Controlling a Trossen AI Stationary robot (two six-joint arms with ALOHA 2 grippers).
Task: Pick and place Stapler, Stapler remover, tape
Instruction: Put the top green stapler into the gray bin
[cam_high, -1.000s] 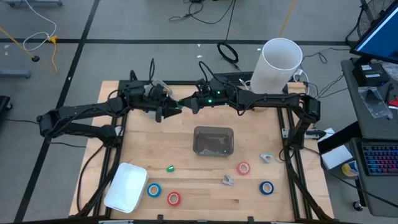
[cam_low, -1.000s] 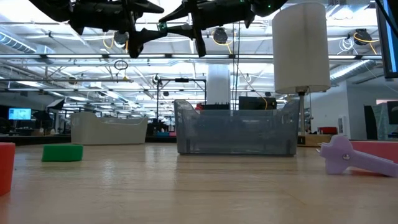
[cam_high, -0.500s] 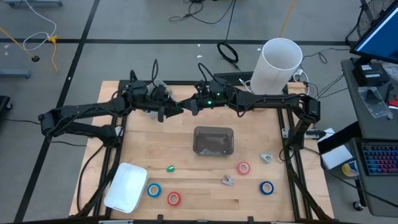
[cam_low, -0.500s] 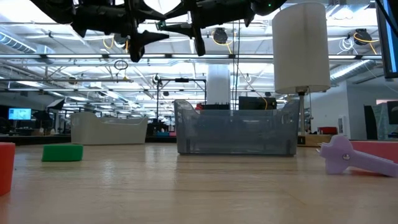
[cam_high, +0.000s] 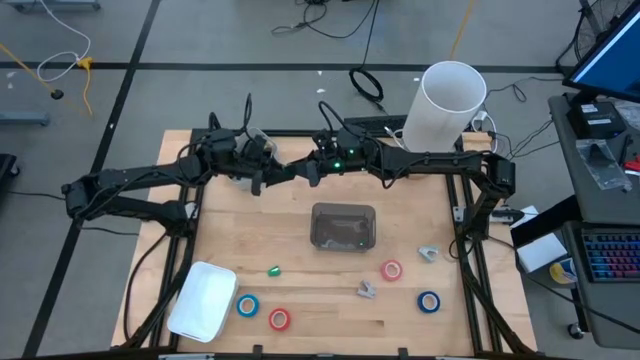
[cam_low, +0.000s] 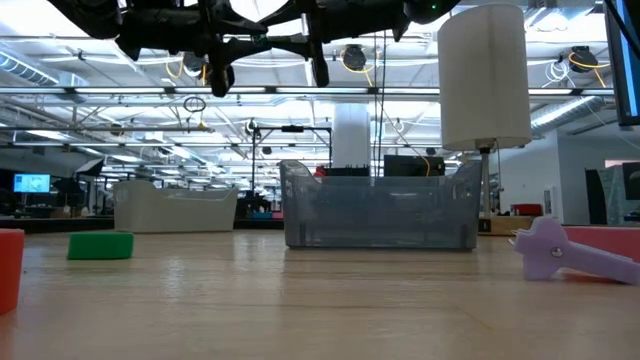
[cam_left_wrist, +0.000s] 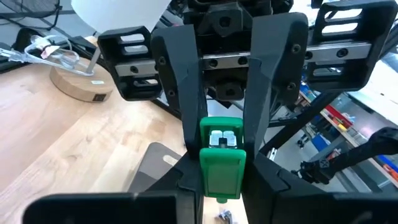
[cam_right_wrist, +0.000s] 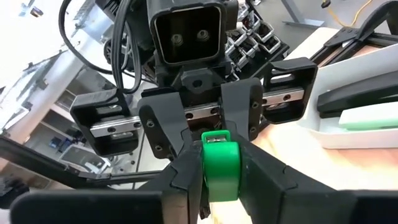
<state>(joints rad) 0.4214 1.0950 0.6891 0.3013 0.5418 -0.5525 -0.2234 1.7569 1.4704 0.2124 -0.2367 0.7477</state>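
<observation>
Showing, high view: left gripper and right gripper tip to tip in the air over the table's back half; bin at centre, nothing made out inside; tray bare.
Left on table: tape, four rolls, near the front edge; two removers, one front of centre and one towards the right; small green piece near the tray.
Low view: both grippers high above the bin; green piece and purple remover flat on the wood.
Left wrist view: stapler clamped between the right gripper's fingers, near end between the left gripper's own.
Right wrist view: same stapler pinched from both sides.
Progress, judged: early; mid-air handover under way, staplers already in the back-left container, tape and removers untouched.
</observation>
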